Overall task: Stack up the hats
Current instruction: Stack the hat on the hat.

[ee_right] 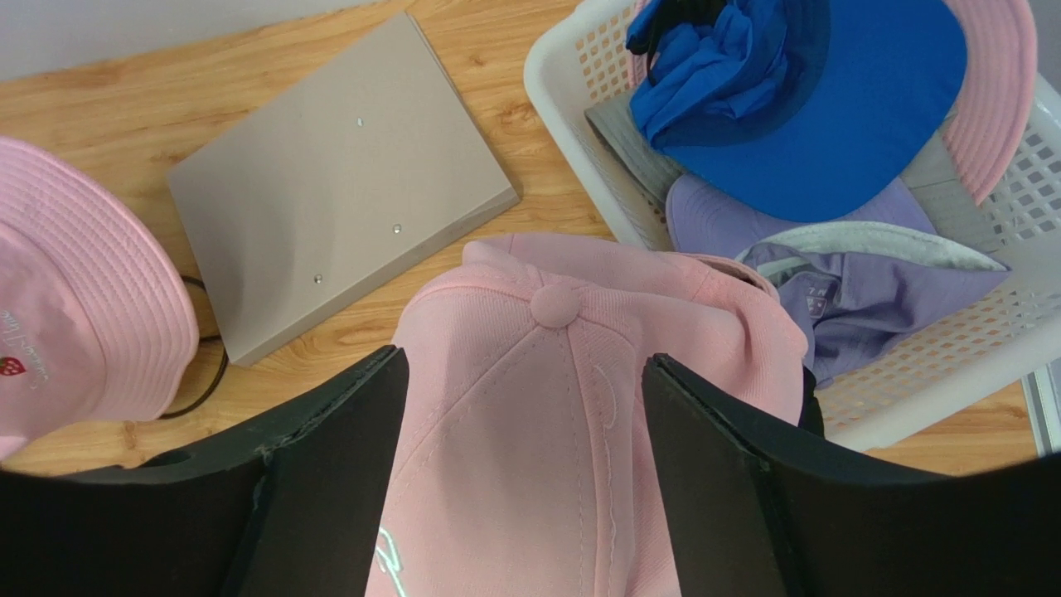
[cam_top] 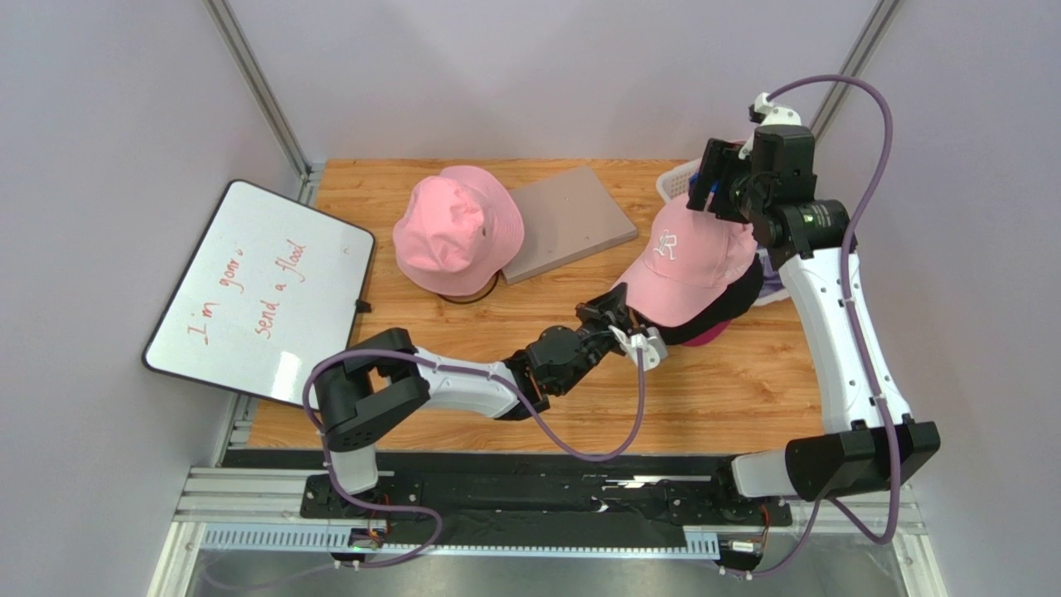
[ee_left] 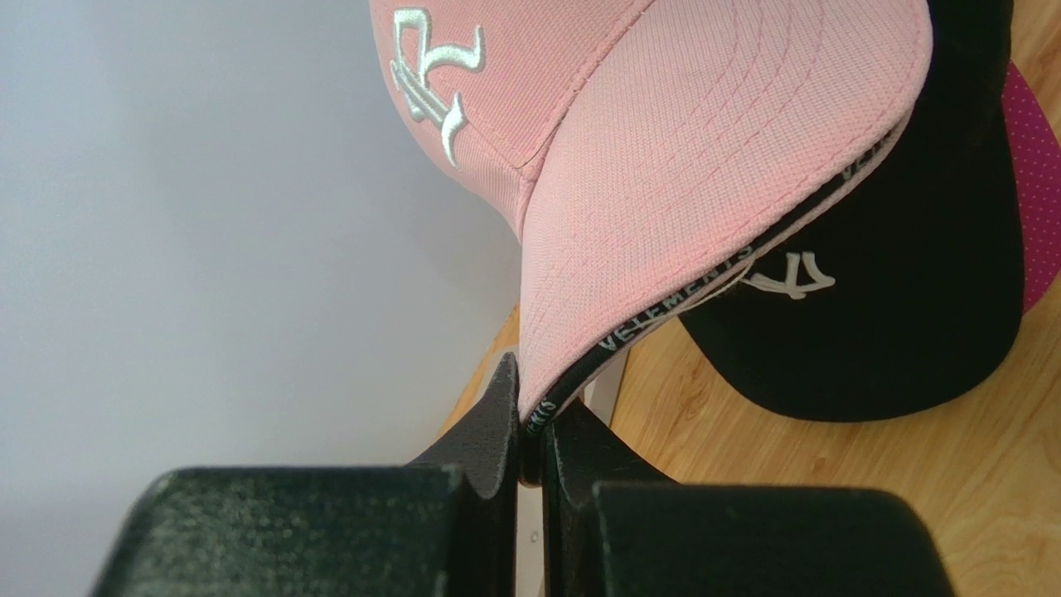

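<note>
A pink baseball cap (cam_top: 683, 255) is held up over a black cap (cam_top: 737, 302) and a magenta cap (cam_top: 705, 336) at the right of the table. My left gripper (cam_top: 622, 316) is shut on the tip of the pink cap's brim (ee_left: 697, 187), as the left wrist view (ee_left: 529, 417) shows; the black cap (ee_left: 897, 299) and magenta cap (ee_left: 1036, 187) lie below. My right gripper (cam_top: 712, 187) is open and empty above the pink cap's crown (ee_right: 548, 498), with its fingers (ee_right: 336, 435) either side. A pink bucket hat (cam_top: 455, 230) lies at the back centre.
A white mesh basket (ee_right: 561, 75) at the back right holds a blue cap (ee_right: 847, 100), a lavender cap (ee_right: 847, 292) and a pink hat (ee_right: 1009, 100). A grey board (cam_top: 567, 222) lies beside the bucket hat. A whiteboard (cam_top: 262, 292) leans at the left.
</note>
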Controlling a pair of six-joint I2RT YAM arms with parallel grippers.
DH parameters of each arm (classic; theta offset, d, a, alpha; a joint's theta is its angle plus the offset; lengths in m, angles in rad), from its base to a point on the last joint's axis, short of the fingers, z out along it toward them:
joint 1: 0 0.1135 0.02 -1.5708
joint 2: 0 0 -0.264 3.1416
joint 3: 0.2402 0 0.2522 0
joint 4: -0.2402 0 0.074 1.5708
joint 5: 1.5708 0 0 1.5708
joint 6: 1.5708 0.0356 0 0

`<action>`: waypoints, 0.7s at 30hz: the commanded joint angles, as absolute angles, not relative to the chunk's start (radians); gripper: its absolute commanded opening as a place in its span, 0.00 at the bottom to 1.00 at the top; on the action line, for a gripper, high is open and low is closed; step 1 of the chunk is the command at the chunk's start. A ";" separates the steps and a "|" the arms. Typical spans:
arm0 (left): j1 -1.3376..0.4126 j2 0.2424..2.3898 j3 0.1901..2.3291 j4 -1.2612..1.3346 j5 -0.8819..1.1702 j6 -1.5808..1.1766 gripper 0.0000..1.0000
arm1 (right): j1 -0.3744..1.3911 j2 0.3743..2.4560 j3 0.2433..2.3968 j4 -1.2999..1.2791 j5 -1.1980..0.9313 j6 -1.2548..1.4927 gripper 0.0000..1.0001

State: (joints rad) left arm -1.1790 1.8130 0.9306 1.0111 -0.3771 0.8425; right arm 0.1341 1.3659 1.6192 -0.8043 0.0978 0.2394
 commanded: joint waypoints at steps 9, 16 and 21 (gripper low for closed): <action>-1.203 1.845 0.911 1.147 -0.394 0.917 0.00 | 0.103 1.460 1.681 -0.811 0.054 0.196 0.61; -1.204 1.848 0.910 1.157 -0.396 0.930 0.00 | 0.092 1.480 1.674 -0.808 0.015 0.199 0.38; -1.206 1.848 0.910 1.155 -0.399 0.934 0.00 | 0.091 1.480 1.681 -0.807 0.014 0.195 0.10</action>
State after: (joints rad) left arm -1.1912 1.8515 0.9108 1.0904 -0.4088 0.9108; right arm 0.0963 1.4723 1.6432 -0.8265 0.0280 0.2096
